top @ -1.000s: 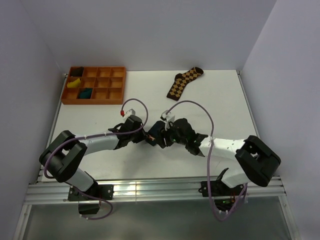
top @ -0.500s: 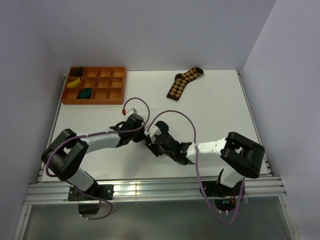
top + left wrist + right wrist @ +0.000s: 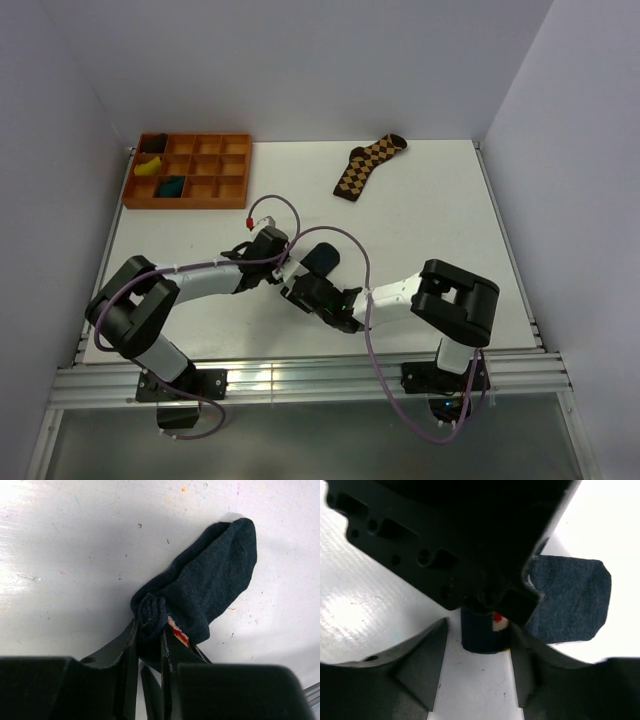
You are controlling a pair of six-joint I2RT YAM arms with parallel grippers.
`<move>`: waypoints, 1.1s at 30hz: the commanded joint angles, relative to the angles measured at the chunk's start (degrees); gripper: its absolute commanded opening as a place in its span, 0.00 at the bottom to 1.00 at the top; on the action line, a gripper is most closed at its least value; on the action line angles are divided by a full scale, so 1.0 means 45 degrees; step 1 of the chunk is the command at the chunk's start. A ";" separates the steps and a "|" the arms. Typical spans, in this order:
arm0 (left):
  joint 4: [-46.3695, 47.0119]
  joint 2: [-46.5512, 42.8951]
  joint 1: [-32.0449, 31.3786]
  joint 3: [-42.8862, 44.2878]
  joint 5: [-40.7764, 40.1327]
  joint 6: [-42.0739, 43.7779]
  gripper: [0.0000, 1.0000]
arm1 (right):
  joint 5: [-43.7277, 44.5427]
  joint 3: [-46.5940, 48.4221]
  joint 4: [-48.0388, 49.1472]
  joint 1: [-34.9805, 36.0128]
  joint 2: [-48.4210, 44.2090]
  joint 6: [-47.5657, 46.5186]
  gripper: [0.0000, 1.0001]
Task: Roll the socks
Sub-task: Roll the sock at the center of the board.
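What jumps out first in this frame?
Mid-table, the left gripper pinches the bunched end of a dark sock, while the right gripper straddles that bunch, open. Beyond them, a brown argyle sock lies near the far edge and an orange tray sits at the far left.

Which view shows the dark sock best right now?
Left wrist: the sock fills the middle of it, one end bunched in the left jaws, the rest lying loose. Top external shows only a small dark patch of it. Right wrist shows a flat corner and a rolled bit; the rest is blocked.
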 commanded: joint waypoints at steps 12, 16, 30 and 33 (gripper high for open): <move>-0.0462 0.0110 -0.0085 0.0166 0.0172 0.0035 0.08 | -0.0518 0.0022 0.0051 -0.0046 0.0315 0.1038 0.00; -0.0521 -0.0222 0.0032 0.0049 -0.0043 -0.0140 0.25 | -0.2256 -0.0408 -0.0163 -0.0866 -0.0194 0.1899 0.00; 0.0104 -0.2545 0.1281 -0.1259 -0.0277 -0.0941 0.69 | -1.0145 0.0274 -0.1374 -0.4167 0.0954 0.4398 0.00; 0.0607 -0.3209 0.1496 -0.1999 -0.0434 -0.1117 0.69 | -1.2118 0.0683 -0.1608 -0.4890 0.1640 0.4751 0.00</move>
